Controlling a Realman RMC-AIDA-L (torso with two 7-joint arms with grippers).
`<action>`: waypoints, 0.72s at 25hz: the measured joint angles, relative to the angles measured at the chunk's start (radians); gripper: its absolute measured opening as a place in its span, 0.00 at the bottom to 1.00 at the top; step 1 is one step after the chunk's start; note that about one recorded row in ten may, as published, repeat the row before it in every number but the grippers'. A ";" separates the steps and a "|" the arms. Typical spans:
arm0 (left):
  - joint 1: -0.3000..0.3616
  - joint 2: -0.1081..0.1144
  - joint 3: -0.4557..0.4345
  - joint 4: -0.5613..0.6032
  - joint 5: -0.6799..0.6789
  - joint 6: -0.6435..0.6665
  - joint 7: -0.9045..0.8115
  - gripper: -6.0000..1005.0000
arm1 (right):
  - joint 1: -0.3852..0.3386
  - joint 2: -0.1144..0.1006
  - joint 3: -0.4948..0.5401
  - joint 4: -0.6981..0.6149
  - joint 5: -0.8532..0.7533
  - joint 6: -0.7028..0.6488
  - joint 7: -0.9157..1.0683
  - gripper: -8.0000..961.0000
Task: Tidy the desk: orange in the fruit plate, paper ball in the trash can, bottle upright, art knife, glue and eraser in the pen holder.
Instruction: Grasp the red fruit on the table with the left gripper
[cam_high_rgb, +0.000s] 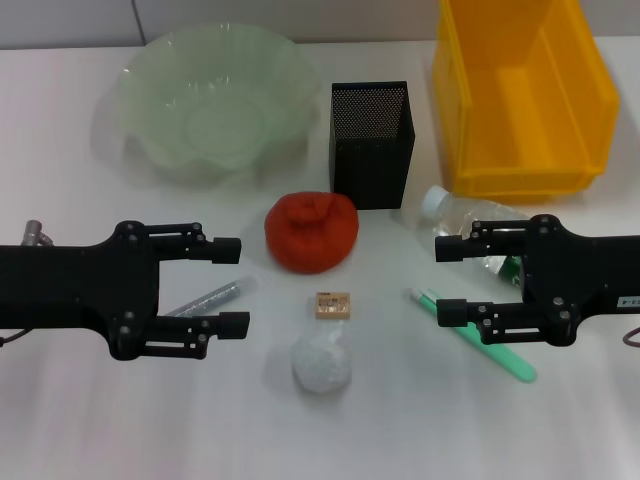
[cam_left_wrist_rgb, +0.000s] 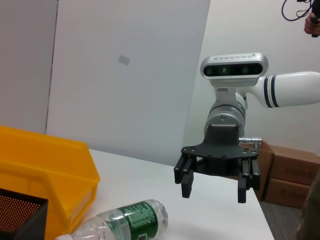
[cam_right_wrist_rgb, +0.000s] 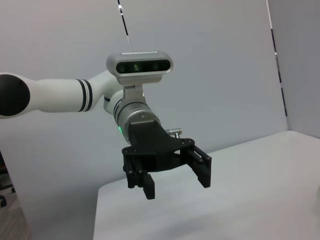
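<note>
I see left gripper (cam_high_rgb: 232, 287) and right gripper (cam_high_rgb: 450, 281) spread, empty, flanking round orange fruit (cam_high_rgb: 311, 231); soft-looking, matte, I'd grip across middle.

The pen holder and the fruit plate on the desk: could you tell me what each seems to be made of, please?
The square black pen holder looks like perforated metal mesh with a matte finish: fine holes show along its inner walls. The wavy-edged pale green fruit plate seems to be translucent glass or plastic, since the white desk shows faintly through it; which one I cannot tell.
</note>
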 joint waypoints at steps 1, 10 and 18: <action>-0.003 0.000 0.000 0.002 0.000 -0.001 0.000 0.75 | 0.000 0.000 0.000 0.000 0.000 0.000 0.000 0.71; -0.008 -0.003 0.000 -0.010 -0.011 -0.029 0.013 0.75 | 0.000 0.000 0.005 0.028 0.001 -0.001 -0.011 0.71; -0.057 -0.006 -0.007 -0.243 -0.092 -0.174 0.189 0.75 | -0.032 -0.001 0.058 0.144 0.001 0.022 -0.103 0.71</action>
